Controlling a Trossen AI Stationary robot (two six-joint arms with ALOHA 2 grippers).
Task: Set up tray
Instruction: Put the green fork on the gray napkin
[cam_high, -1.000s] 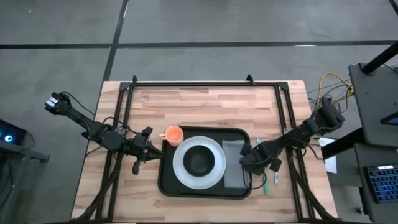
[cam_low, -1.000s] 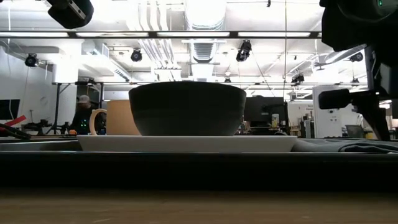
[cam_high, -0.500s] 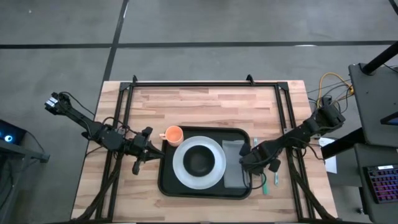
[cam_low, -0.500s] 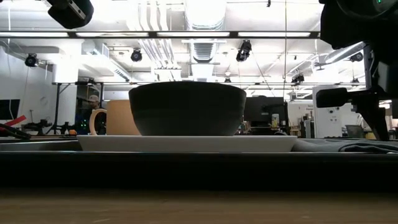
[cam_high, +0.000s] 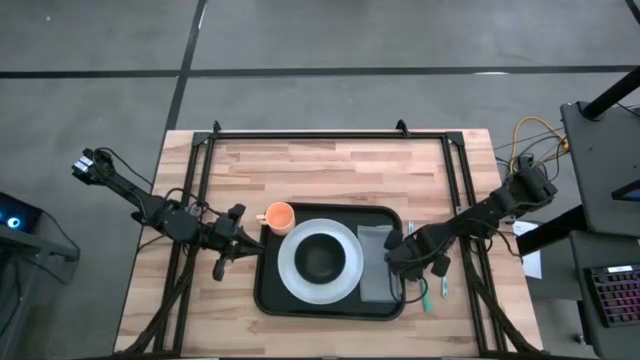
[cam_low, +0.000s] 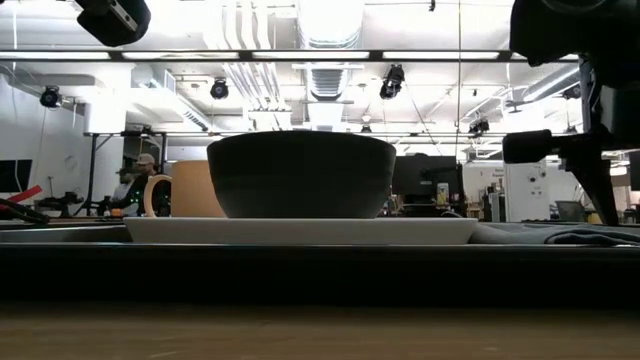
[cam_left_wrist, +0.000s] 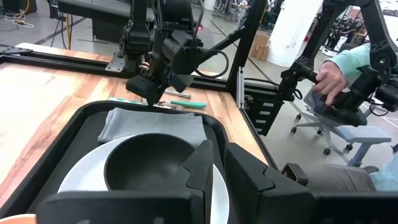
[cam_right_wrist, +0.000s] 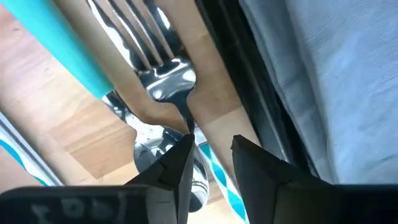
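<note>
**Right gripper working at the cutlery beside the tray**

In the low view the tray's rim (cam_low: 300, 262) is nearest, carrying the plate (cam_low: 300, 230) and the dark bowl (cam_low: 300, 174). In the high view the tray (cam_high: 268, 292) is seen lying on the table (cam_high: 330, 165), toward its near edge, with the napkin (cam_high: 375, 262) laid in it right of the plate and an orange cup (cam_high: 279, 215) at its far left corner.

The right gripper (cam_high: 408, 262) is held low over the tray's right rim, above teal-handled cutlery (cam_high: 428, 290) lying on the table. Its fingers (cam_right_wrist: 177, 163) are narrowly parted around a fork's neck (cam_right_wrist: 184, 116); whether the fork is actually pinched cannot be told. Over the last second its arm has barely shifted, while in the low view the dark part of it at the right has crept slightly leftward. This suggests the grasp is being adjusted, so the cutlery remains to be placed.

The left gripper (cam_high: 228, 240) waits just left of the tray, pressed together and empty.

A person sits beyond the table.
</note>
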